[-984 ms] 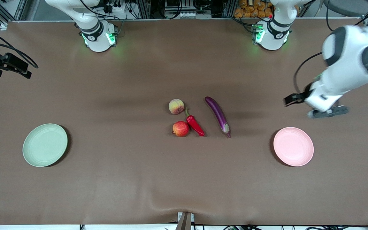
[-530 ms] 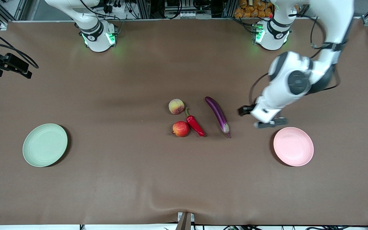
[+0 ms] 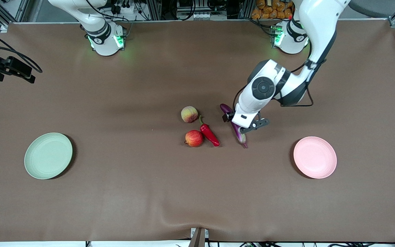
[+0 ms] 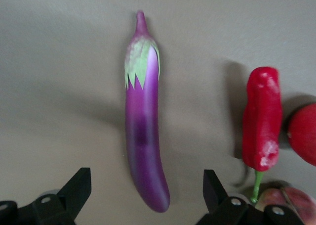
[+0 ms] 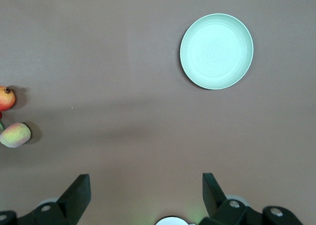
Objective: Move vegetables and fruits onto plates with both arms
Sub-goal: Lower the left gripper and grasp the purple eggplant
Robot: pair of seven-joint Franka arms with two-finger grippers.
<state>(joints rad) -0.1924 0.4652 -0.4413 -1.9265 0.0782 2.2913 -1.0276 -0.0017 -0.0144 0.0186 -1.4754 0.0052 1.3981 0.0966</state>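
The purple eggplant [image 3: 241, 137] lies mid-table, partly under my left gripper [image 3: 243, 123]. In the left wrist view the left gripper [image 4: 146, 193] is open, its fingers either side of the eggplant's [image 4: 143, 131] rounded end, not touching it. The red chili pepper [image 3: 210, 134], the red apple-like fruit [image 3: 194, 138] and the peach [image 3: 189, 114] lie beside it toward the right arm's end. The pale green plate [image 3: 48, 156] and pale pink plate [image 3: 315, 157] are empty. My right gripper [image 5: 145, 195] is open and empty, high over the table near its base, and waits.
Both arm bases [image 3: 105, 40] stand along the table's edge farthest from the front camera. A black gripper with cables [image 3: 10, 68] hangs high over the table at the right arm's end. The brown cloth has a wrinkle near its front edge [image 3: 170, 214].
My left arm has swung from over the table near the pink plate to over the eggplant. The fruits, vegetables, plates and the right arm have not moved.
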